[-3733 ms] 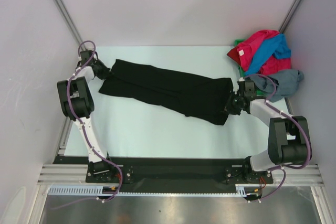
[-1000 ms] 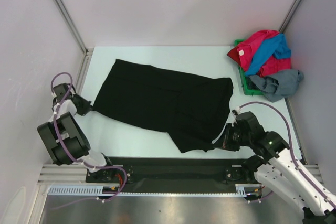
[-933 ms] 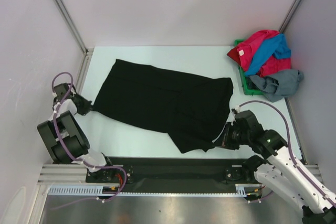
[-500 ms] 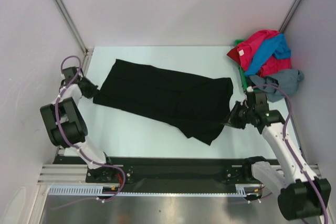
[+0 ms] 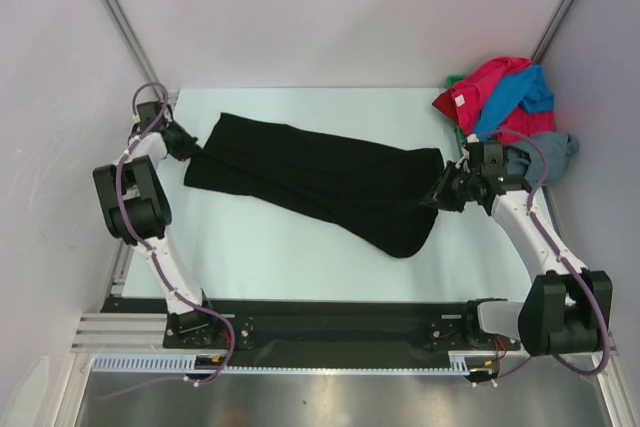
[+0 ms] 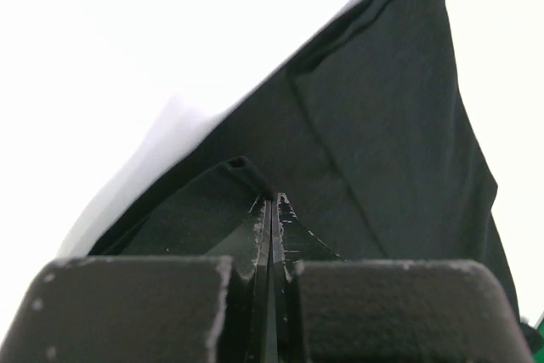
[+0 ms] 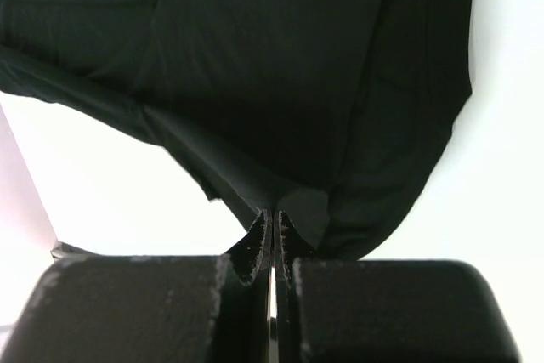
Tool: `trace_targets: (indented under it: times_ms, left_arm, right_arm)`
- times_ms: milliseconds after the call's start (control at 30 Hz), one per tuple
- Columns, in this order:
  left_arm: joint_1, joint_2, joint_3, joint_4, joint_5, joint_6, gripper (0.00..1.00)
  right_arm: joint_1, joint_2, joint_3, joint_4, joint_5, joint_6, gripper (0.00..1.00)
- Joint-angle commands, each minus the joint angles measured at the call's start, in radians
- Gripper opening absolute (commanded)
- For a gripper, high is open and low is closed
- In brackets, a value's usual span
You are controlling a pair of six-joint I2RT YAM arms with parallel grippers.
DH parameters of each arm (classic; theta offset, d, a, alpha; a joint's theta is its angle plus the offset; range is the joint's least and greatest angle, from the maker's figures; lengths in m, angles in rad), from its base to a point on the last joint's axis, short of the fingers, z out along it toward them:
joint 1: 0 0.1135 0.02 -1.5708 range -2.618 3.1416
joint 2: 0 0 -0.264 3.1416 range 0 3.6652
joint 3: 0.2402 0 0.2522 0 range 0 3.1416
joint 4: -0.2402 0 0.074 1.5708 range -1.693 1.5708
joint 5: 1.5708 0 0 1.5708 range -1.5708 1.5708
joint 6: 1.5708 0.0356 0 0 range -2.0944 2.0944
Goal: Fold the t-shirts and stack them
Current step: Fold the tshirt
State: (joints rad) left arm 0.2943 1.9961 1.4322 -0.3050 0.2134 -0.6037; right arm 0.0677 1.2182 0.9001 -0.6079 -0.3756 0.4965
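Your left tool (image 5: pixel 188 148) and right tool (image 5: pixel 441 194) each pinch an end of the plain black cloth t-shirt (image 5: pixel 320 177) stretched between them, seemingly only part-folded, while the crumpled coloured shirts (image 5: pixel 505 107) beyond the right tool wait unfolded.

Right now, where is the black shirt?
In the top view the black shirt is stretched between the left gripper, pinching its left end, and the right gripper, pinching its right end, just left of the coloured pile.
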Motion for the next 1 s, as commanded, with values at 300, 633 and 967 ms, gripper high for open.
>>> trace_targets:
  times_ms: [300,633,967]
  left_arm:
    - [-0.032,0.150,0.200,-0.014,-0.012,-0.041,0.00]
    - [-0.038,0.185,0.226,-0.028,-0.065,-0.053,0.00]
    - [-0.038,0.184,0.235,-0.031,-0.094,-0.059,0.00]
  right_arm:
    - [-0.020,0.129,0.115,0.080,-0.011,-0.029,0.00]
    - [-0.031,0.204,0.194,0.120,-0.003,-0.027,0.00]
    - [-0.032,0.320,0.284,0.168,-0.009,-0.001,0.00]
